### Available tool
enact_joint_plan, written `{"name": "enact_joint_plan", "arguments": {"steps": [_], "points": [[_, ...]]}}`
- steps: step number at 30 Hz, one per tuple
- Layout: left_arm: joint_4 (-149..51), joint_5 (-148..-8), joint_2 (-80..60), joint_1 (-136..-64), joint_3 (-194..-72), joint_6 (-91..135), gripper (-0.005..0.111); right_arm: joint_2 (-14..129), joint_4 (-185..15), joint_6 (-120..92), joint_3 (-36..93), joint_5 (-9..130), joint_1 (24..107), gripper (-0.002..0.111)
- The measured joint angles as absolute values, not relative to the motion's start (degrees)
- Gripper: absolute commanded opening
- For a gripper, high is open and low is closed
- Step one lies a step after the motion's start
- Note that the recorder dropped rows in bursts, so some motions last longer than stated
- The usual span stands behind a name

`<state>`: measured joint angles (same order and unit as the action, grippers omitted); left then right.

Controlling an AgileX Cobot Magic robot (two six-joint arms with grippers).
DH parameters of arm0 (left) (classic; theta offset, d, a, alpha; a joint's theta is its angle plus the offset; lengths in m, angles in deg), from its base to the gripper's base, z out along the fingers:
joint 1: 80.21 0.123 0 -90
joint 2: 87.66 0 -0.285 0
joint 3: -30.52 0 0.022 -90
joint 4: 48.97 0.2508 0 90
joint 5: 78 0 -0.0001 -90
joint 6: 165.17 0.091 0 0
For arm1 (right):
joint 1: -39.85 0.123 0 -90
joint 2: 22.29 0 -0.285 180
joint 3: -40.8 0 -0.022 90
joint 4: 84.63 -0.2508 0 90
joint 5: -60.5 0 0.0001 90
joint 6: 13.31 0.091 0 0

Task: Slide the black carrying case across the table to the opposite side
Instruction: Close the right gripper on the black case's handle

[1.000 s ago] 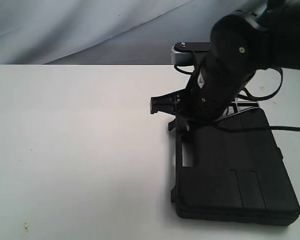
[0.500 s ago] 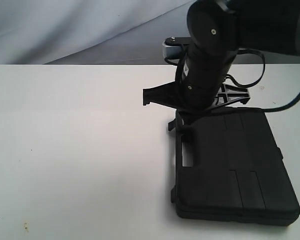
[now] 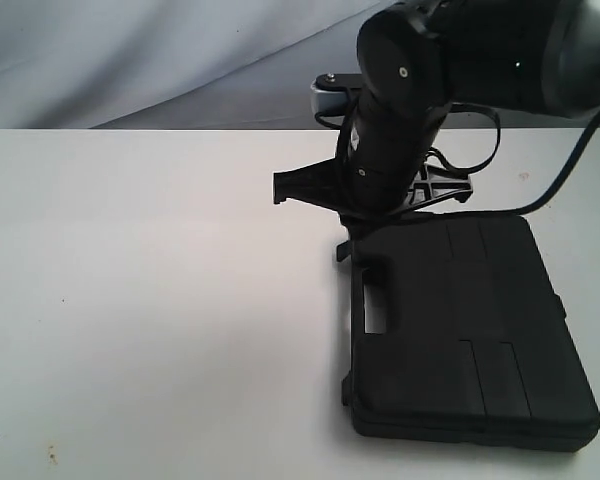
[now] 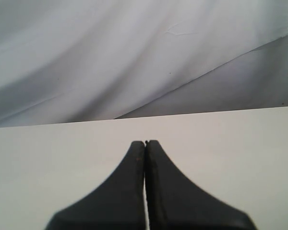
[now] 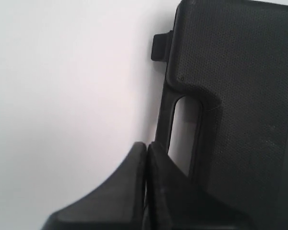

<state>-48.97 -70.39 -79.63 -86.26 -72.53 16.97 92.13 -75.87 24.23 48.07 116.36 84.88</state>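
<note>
Right gripper (image 5: 145,145), clenched and empty, is seen near the handle edge (image 5: 162,122) of the black carrying case (image 3: 460,330), lying on the right side of the worktop (image 3: 130,300); approach is judged underway, and firm contact is needed before sliding leftward.

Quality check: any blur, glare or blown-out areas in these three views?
Exterior view: soft even light, no glare, the black case is crisp and the right arm slightly soft. Left wrist view: the left gripper blurs toward its base. Right wrist view: the table is washed out near white, the case's texture is sharp, and the right gripper is soft.
</note>
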Motion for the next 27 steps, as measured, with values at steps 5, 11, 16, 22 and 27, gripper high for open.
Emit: {"name": "enact_joint_plan", "arguments": {"steps": [5, 11, 16, 22, 27], "points": [[-49.0, -70.4, -79.6, -86.3, -72.5, 17.0, 0.000, 94.0, -76.7, 24.3, 48.1, 116.1, 84.9, 0.021], [-49.0, -70.4, -79.6, -86.3, -72.5, 17.0, 0.000, 94.6, -77.0, 24.7, 48.1, 115.9, 84.9, 0.042], [-49.0, -70.4, -79.6, -86.3, -72.5, 17.0, 0.000, 94.6, -77.0, 25.5, 48.1, 114.9, 84.9, 0.042], [-49.0, -70.4, -79.6, -86.3, -72.5, 17.0, 0.000, 96.2, -76.1, 26.0, 48.1, 114.3, 84.9, 0.041], [-49.0, -70.4, -79.6, -86.3, -72.5, 17.0, 0.000, 98.4, -75.7, 26.1, 48.1, 114.3, 84.9, 0.041]]}}
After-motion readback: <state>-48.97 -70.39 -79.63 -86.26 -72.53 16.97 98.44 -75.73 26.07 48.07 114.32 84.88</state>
